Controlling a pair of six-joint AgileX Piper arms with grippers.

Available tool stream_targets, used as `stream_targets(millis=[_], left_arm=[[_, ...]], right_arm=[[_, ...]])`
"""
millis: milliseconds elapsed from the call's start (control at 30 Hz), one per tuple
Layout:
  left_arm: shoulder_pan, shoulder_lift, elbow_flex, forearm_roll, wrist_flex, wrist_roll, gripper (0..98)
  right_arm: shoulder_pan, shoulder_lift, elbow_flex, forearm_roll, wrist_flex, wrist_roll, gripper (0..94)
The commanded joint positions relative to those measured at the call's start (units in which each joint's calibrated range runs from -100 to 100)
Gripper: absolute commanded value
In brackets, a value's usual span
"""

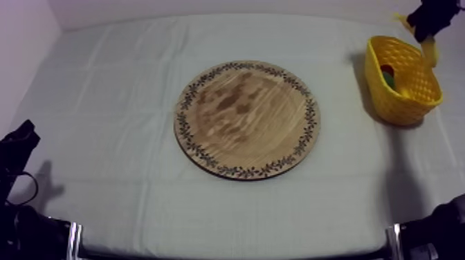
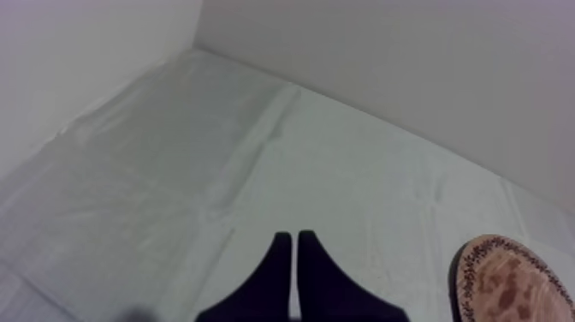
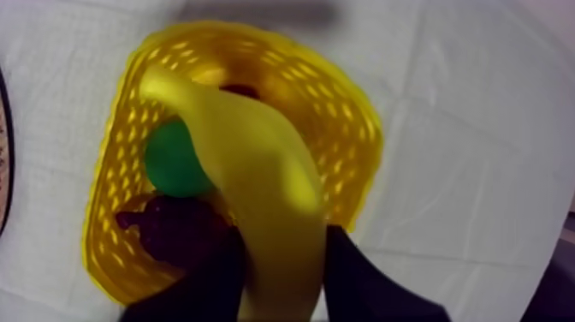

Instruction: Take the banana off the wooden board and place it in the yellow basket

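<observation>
The basket is sitting directly under our right end effector, at the far right of the desk. Inside it a green fruit is lying against the wall. A dark red thing is lying just beside that fruit, and we cannot tell its kind.

We are gripping the banana in the right end effector, with both fingers closed round its near part. The banana is hanging over the basket's opening, its far end reaching across above the green fruit. We cannot tell whether it is touching anything in the basket. Our right arm is coming in at the far right corner and reaching down over the basket.

Our left end effector is resting low at our left side of the desk. Its fingers are lying together as a narrow wedge, closed on nothing, and pointing out over the cloth. The board is lying ahead of it and to its right, well apart from it and between the two end effectors.
</observation>
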Motion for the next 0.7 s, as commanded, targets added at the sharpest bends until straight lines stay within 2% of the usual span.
stream_targets(millis=[0,267,433,533,667], left_arm=[[0.01,0.00,-0.01,-0.01,0.00,-0.02,0.1],[0.01,0.00,-0.01,-0.01,0.00,-0.02,0.1],[0.01,0.00,-0.01,-0.01,0.00,-0.02,0.1],[0.01,0.00,-0.01,-0.01,0.00,-0.02,0.1],[0.01,0.00,-0.01,-0.01,0.00,-0.02,0.1]], right_arm=[[0.05,1.08,1.56,-0.06,-1.00,-0.29,21.7],[0.42,6.87,6.42,-0.45,-5.48,-1.39,22.3],[0.50,9.96,8.56,-0.58,-8.02,-1.79,26.3],[0.59,10.97,9.05,-0.81,-8.96,-1.87,36.1],[0.65,11.49,8.72,-0.92,-9.53,-1.92,57.5]])
